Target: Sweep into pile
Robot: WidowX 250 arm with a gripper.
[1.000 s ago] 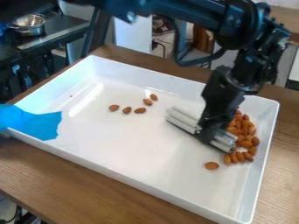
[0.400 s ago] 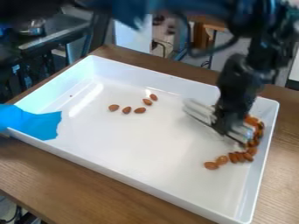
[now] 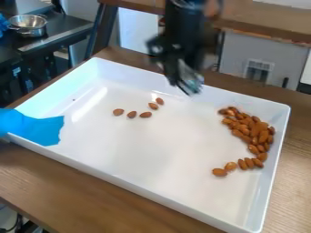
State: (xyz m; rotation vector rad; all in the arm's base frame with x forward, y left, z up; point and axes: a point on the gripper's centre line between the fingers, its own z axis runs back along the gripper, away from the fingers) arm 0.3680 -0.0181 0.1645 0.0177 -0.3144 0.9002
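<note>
"Where do we find our almonds (image 3: 259,136)?"

"We see most heaped near the right wall of the white tray (image 3: 139,185), with a short line trailing off toward the near side. Five loose almonds (image 3: 132,114) lie well apart from them, farther left."

"And our gripper (image 3: 190,85)?"

"It hangs, blurred, by the tray's far wall, away from the heap. We can't tell whether it's open, closed or clamped on anything."

"Around it?"

"We've a blue sheet (image 3: 36,129) over the left corner and a wooden table (image 3: 67,191) underneath."
</note>
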